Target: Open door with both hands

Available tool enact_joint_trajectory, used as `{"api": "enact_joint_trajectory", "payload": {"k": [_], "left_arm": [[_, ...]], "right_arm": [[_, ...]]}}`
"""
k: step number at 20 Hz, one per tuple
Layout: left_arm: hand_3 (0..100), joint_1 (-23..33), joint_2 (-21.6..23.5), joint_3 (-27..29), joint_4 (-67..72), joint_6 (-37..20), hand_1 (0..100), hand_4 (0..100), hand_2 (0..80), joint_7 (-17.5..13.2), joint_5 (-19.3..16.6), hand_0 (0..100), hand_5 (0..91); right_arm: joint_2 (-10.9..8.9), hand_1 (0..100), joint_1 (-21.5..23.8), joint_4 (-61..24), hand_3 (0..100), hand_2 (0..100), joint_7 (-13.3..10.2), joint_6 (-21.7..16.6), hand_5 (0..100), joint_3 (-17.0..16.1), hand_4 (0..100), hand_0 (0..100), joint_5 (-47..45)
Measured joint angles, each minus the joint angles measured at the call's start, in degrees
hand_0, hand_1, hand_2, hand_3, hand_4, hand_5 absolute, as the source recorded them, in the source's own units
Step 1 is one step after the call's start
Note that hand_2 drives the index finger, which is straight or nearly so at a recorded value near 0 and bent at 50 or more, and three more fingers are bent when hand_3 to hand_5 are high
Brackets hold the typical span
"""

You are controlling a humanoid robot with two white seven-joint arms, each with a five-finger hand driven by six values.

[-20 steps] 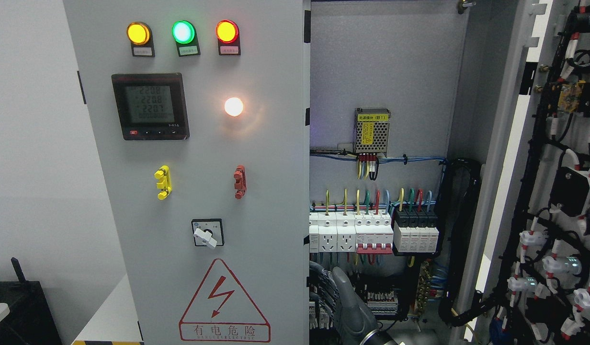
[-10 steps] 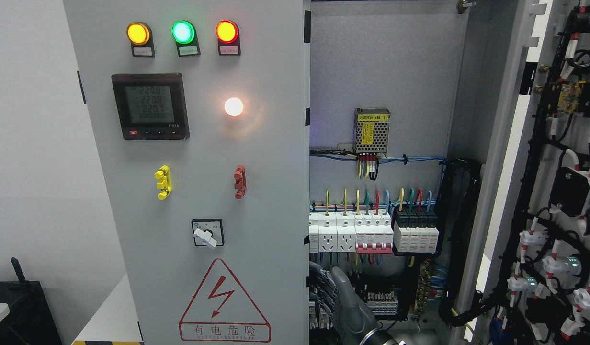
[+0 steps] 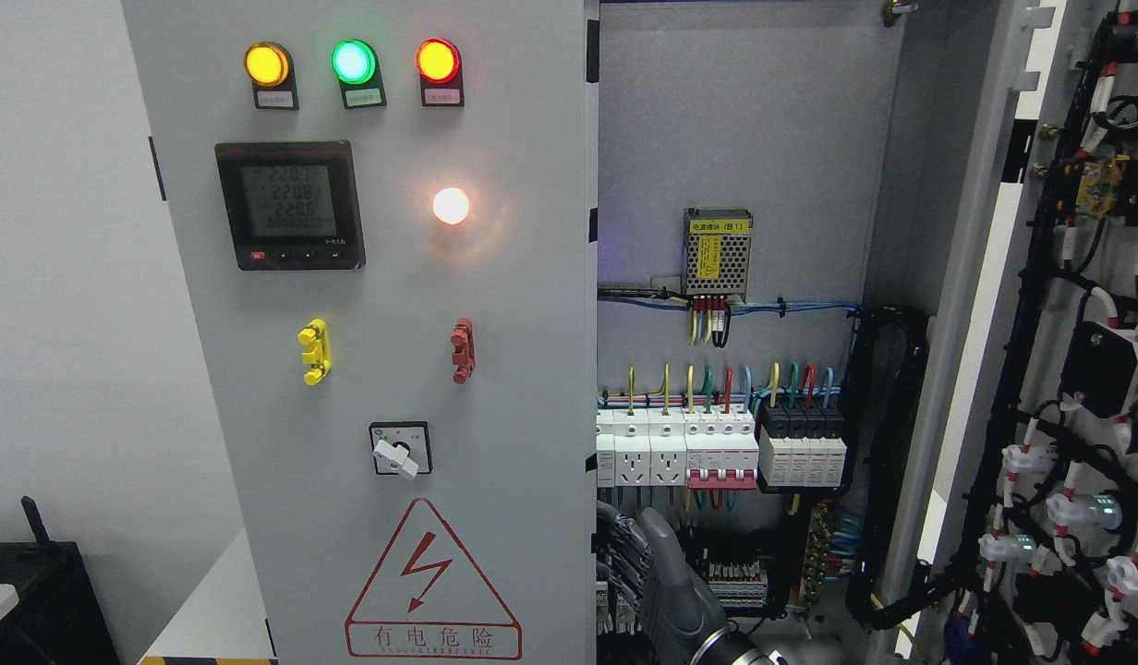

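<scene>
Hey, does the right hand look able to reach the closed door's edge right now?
Probably yes. The right hand is low in the open bay, right beside the closed door at its free edge, with nothing visible between them.

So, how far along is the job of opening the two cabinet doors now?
Done: the right door already stands wide open, showing the breakers inside. In hand: the right robot hand is low at the inner edge of the left door, grip unclear. Left: that door looks shut and must swing open.
</scene>
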Motion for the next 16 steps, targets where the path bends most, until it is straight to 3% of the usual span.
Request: {"api": "enact_joint_trajectory", "payload": {"k": [16], "left_arm": [[0, 0.00, 0.00, 0.00, 0.00, 0.00, 0, 4, 0.0, 0.00, 0.00, 0, 0.0]], "right_arm": [[-0.79, 0, -0.36, 0.42, 0, 0, 2.34, 0.03, 0, -0.12, 0, 0, -0.50]]}}
